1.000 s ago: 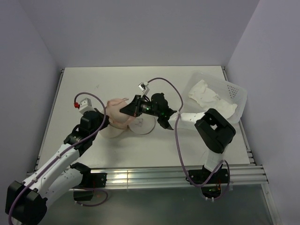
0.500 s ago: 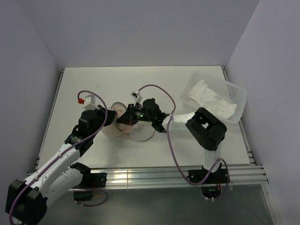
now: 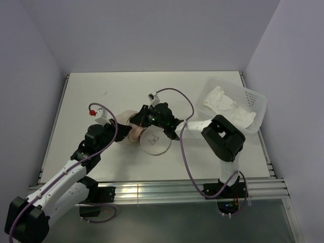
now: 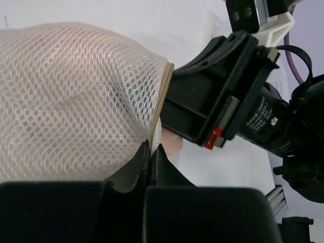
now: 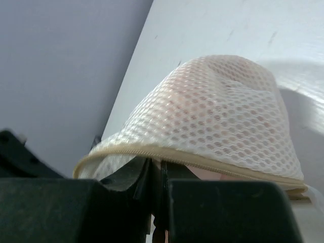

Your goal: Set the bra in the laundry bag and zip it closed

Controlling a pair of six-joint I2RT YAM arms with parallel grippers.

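The laundry bag (image 3: 132, 133), a whitish mesh bag with a tan zip rim (image 4: 161, 101), lies mid-table with its round lid (image 3: 157, 144) flopped open to the right. The pink bra (image 4: 173, 142) shows under the rim and through the mesh (image 5: 202, 109). My left gripper (image 4: 151, 147) is shut on the bag's rim from the left (image 3: 119, 135). My right gripper (image 5: 158, 169) is shut on the rim's edge from the far right side (image 3: 138, 120), just under the zip (image 5: 202, 161). The two grippers face each other across the opening.
A clear perforated plastic bin (image 3: 253, 96) holding white cloth (image 3: 223, 104) stands at the back right. Walls close the table on the left, back and right. The right arm's cable (image 3: 177, 93) loops above the bag.
The pink bra, bulging above the bag a second ago, has sunk into it. My right gripper dipped left over the bag, then came back a little. My left gripper shifted slightly right.
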